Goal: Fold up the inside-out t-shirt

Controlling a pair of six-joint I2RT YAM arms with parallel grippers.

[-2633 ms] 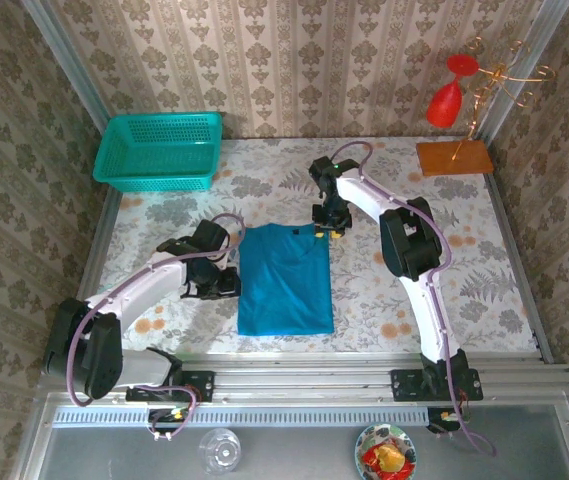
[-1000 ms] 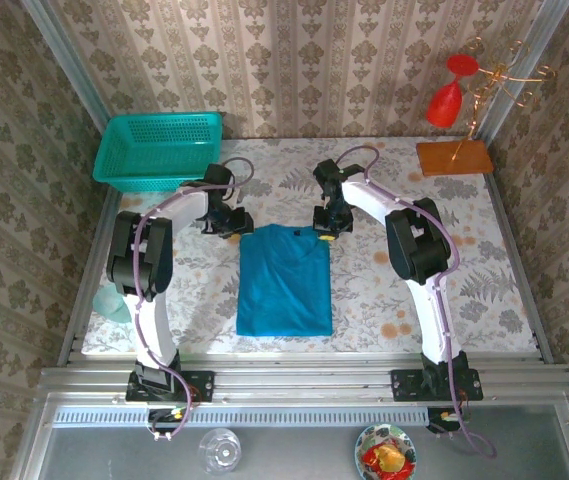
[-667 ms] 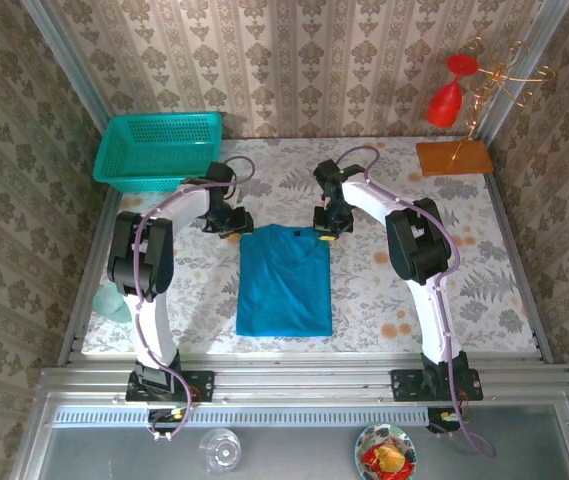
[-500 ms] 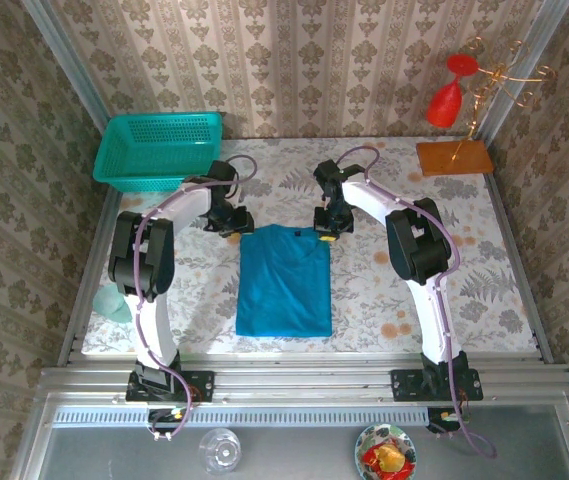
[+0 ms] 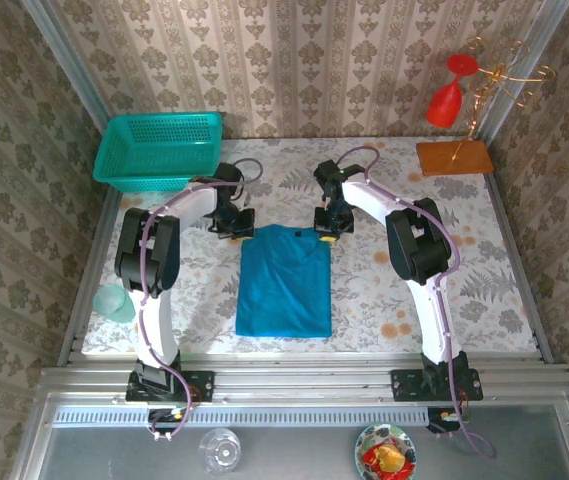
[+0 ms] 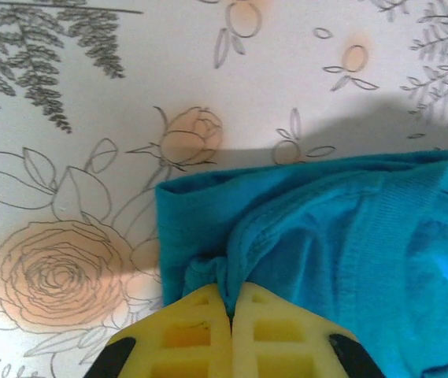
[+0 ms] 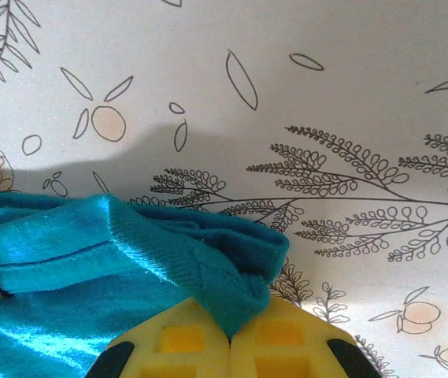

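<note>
Looks like the grasp before the halving fold. Pinched shut on the collar-end corners of the plain teal-blue cotton t-shirt point(image 5: 284, 285), spread flat just beyond the near right corner of the rigid teal plastic mesh basket point(image 5: 161, 181): left gripper point(image 5: 236, 228) on the corner nearest the basket, right gripper point(image 5: 327, 232) on the corner farther from it. Calls next for lifting both corners level and carrying them away from the basket, onto the hem. Nothing visible inside the basket.
</note>
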